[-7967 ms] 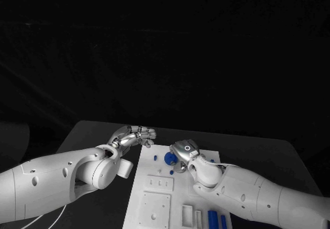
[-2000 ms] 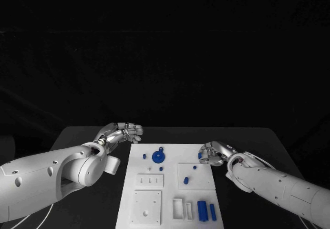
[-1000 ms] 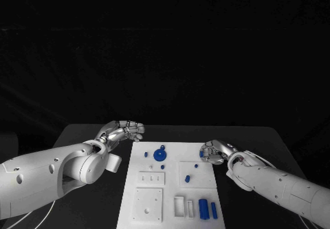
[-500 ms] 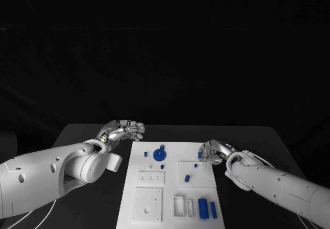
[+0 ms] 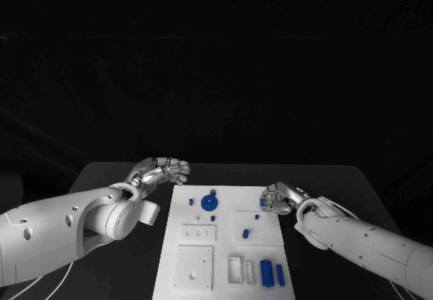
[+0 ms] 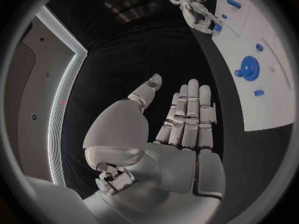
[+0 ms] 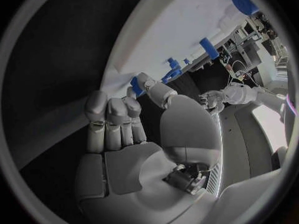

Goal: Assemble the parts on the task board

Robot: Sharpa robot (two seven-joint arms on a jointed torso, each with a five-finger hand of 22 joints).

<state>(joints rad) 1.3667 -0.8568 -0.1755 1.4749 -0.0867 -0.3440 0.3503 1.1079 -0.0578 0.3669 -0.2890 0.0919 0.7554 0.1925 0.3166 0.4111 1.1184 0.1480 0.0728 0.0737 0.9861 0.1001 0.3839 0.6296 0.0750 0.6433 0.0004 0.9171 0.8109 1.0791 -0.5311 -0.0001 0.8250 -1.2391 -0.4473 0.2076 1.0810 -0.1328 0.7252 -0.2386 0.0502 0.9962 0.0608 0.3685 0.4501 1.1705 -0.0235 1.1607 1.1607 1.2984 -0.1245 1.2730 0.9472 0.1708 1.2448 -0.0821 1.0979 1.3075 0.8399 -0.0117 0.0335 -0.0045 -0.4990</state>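
Note:
The white task board (image 5: 181, 215) lies in the middle of the table. A round blue gear (image 5: 209, 201) sits at its far end with small blue pegs (image 5: 213, 218) around it, and two blue cylinders (image 5: 267, 272) lie at the near right. My right hand (image 5: 281, 199) hovers at the board's right edge and pinches a small blue part (image 5: 263, 202) between thumb and finger; the pinch also shows in the right wrist view (image 7: 136, 84). My left hand (image 5: 165, 170) hangs beyond the board's far left corner, fingers loosely bent, with nothing in its palm (image 6: 181, 134).
White raised blocks (image 5: 194, 269) and slotted holders (image 5: 240, 272) take up the near half of the board. Black table (image 5: 117, 178) lies on both sides of it. My left forearm (image 5: 81, 225) lies along the board's left side.
Eight seconds ago my right hand was over the board by the gear; now it is at the right edge. In the last second both hands have barely moved.

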